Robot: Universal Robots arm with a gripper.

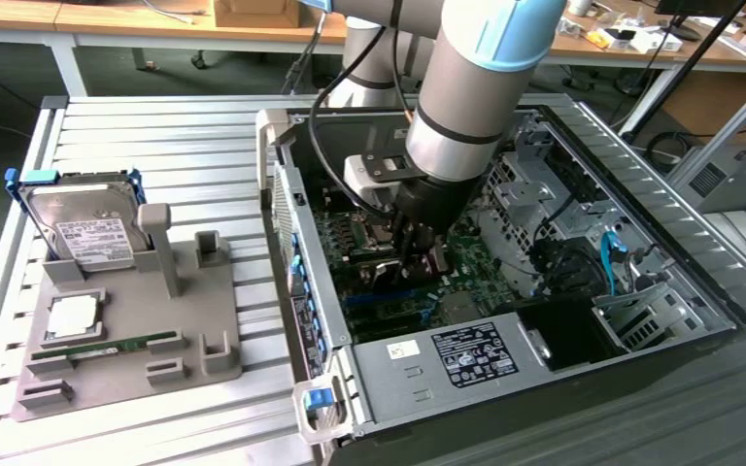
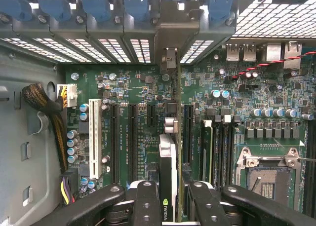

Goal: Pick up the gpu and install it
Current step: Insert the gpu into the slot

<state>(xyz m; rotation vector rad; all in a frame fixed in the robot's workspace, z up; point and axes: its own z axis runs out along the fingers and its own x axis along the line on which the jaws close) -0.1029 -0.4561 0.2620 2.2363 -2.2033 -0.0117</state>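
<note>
Gripper (image 2: 170,199) jaws are opening around the gpu (image 2: 168,159), the card edge-on between them, low inside the open computer case (image 1: 659,209). The card is close over the motherboard (image 2: 123,88), running alongside the long expansion slots (image 2: 132,137); whether its edge has met a slot I cannot tell. Seating it well likely means keeping the card square, with connector and bracket end lined up together, and pressing straight and evenly. The arm (image 1: 477,87) reaches steeply down from the far side, its wrist nearly vertical. The hard drive (image 1: 88,233) stands well apart at the exterior view's left.
</note>
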